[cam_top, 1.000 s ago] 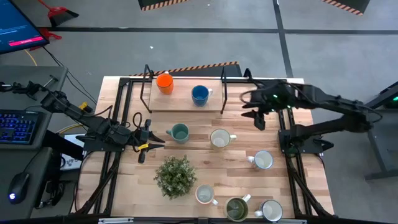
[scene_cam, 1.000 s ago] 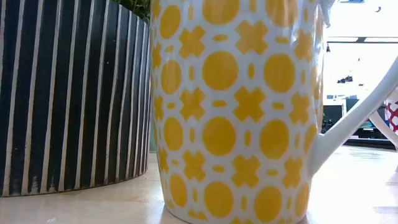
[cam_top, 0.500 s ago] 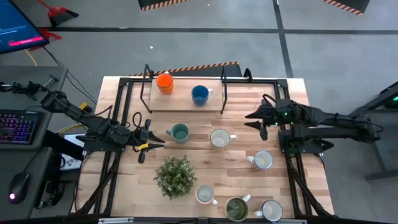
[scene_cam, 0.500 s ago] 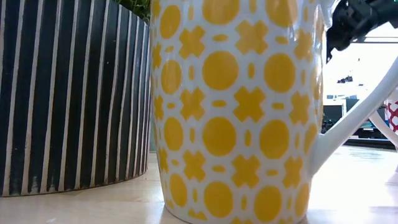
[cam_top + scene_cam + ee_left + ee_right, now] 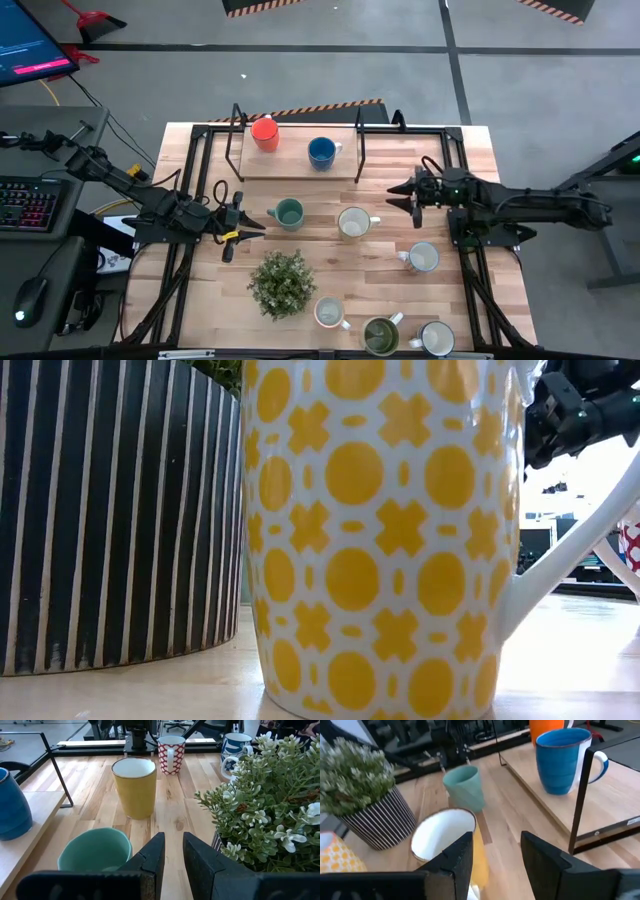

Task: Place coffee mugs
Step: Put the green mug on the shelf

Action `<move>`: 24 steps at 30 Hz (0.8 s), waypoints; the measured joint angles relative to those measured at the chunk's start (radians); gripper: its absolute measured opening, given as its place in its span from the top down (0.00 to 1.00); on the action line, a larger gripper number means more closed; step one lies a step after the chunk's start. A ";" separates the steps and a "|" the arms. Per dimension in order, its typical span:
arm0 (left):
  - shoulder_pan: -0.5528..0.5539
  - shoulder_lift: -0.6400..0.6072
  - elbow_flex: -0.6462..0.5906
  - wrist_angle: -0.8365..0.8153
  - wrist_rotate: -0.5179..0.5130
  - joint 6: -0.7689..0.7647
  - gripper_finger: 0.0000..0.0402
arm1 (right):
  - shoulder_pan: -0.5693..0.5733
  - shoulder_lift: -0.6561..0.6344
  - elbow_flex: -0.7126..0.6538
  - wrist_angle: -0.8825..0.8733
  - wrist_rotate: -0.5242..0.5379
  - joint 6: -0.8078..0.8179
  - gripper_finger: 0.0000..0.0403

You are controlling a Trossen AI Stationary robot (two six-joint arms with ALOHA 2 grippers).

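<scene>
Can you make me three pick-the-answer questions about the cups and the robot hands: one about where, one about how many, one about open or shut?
1. Where is the orange mug?
A. on the raised shelf beside the blue mug
B. next to the plant
C. in a gripper

2. How many mugs stand on the shelf?
A. two
B. four
C. none

3. How is the right gripper?
A. shut on the yellow mug
B. open, holding nothing
C. shut on the teal mug

Answers: 1 A, the high view shows orange and blue side by side on the shelf. 2 A, only those two are up there. 3 B, the right wrist view shows its fingers apart with nothing between them.
</scene>
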 joint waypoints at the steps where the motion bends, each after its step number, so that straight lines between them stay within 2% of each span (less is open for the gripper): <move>1: 0.000 0.000 0.000 0.000 0.000 0.000 0.85 | 0.000 0.005 0.000 0.000 0.000 -0.014 0.64; 5: 0.000 0.000 0.000 0.005 -0.028 0.028 0.85 | 0.000 0.027 0.000 -0.001 -0.003 -0.069 0.64; 12: 0.045 0.000 0.001 0.163 -0.323 0.124 0.85 | 0.000 0.036 0.000 -0.001 -0.003 -0.074 0.64; 18: 0.174 0.000 0.002 0.177 -0.294 0.151 0.85 | 0.000 0.036 0.000 -0.001 -0.003 -0.074 0.64; 24: 0.262 0.000 0.002 0.244 -0.380 0.294 0.85 | -0.001 0.036 0.000 -0.001 0.039 -0.086 0.64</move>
